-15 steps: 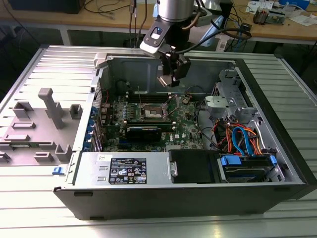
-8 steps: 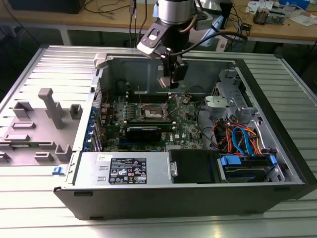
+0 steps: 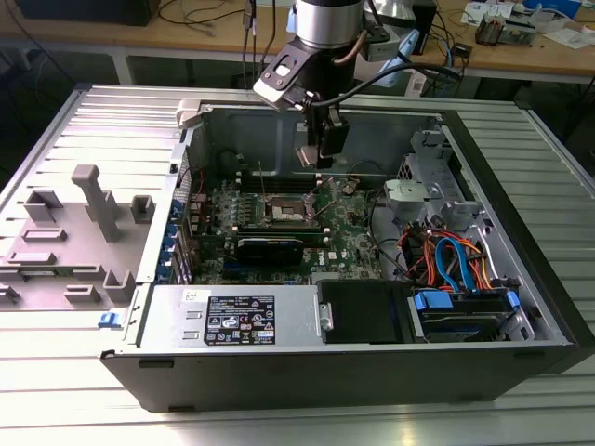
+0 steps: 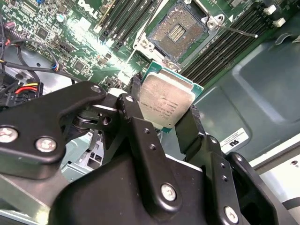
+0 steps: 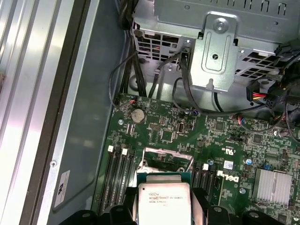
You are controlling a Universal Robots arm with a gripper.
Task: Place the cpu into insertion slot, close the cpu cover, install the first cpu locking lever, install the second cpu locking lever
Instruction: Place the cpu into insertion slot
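Standing by the open computer case, I see the gripper hanging over the far side of the green motherboard, its jaws pinching the cpu. The two black fingers clamp opposite edges of the chip. Its dull silver top faces the wrist cameras, so I judge that the contact side looks down toward the board. The chip is in the air, touching nothing but the fingers.

What matters here is where the insertion slot lies from the held chip. In the exterior view the slot sits at about seven o'clock from the gripper, near but clearly off to one side, so the chip is not yet over it. In the second wrist view the brownish-gold pin field is bare and in plain sight beyond the chip's edge, not covered by it.

The chip is slightly oblong, with a modest long axis. Its edges run at a slight angle to the slot's silver rim, so the two are not yet squared to each other. A thin locking lever stands free beside the slot.
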